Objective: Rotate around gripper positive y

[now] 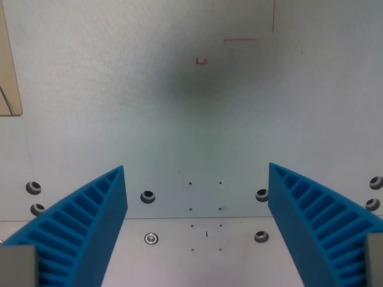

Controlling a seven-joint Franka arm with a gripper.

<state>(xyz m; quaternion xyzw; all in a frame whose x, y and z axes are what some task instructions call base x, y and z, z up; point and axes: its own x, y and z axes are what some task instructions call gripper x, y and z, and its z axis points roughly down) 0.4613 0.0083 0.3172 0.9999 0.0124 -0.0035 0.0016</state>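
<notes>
Two blue ribbed fingers sit closest to the lens, one at the wrist view's left, the other at the wrist view's right, both cut off by the bottom edge so their bases can't be seen; grey blocks at the bottom corners are only partly in frame. The gripper is spread wide w/ nothing between the fingers, tips well apart and clear of the surface as far as can be told. Behind them lies a pale table, flat and mostly bare, w/ a seam running across the lower part where a lighter strip begins. Several screw holes w/ dark rims dot the plate near the fingers, some at the far left and far right edges half cropped. Tiny dark dots form a small grid in the gap between the fingers; too small to say what they are. Thin red marks show near the top, incl. a short line, a vertical stroke cut by the top edge, and a small squiggle that can't be read. A soft dark shadow sits in the upper middle, blurry. A beige panel pokes in at the wrist view's left edge, mostly out of frame.
</notes>
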